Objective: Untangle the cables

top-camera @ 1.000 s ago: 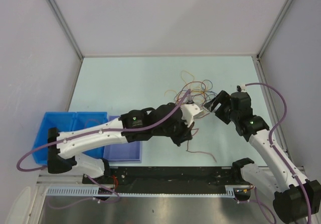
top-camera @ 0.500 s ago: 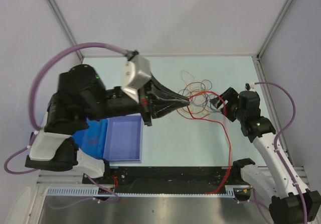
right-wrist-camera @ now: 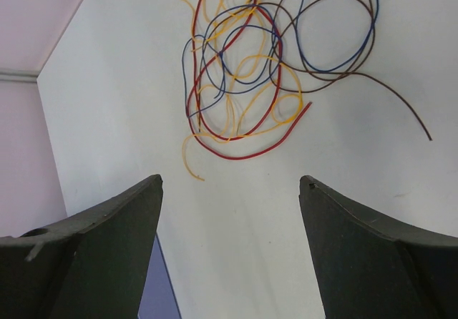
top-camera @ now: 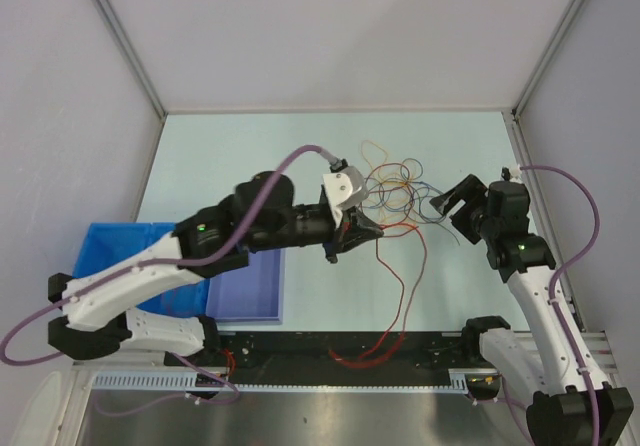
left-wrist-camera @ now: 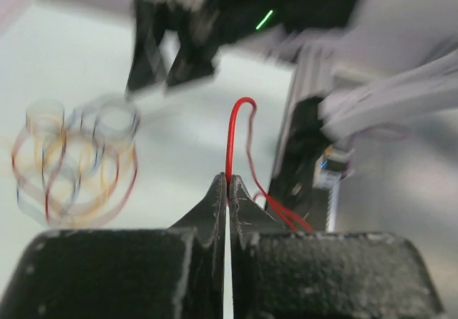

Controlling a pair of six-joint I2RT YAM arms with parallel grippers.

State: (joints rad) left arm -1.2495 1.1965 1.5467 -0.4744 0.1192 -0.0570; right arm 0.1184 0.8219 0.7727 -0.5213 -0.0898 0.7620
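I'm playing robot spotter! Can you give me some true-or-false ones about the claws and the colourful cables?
1. The left claw is pinching a red cable. True.
2. The right claw is shut on a yellow cable. False: it is open and holds nothing.
3. The pile of cables lies inside the blue bin. False: it lies on the table, away from the bin.
4. The red cable trails from the left claw down to the table's near edge. True.

red, orange, yellow and blue cables [top-camera: 400, 191] lie tangled, one red cable [left-wrist-camera: 229, 144] pinched in the left hand [left-wrist-camera: 227, 184].
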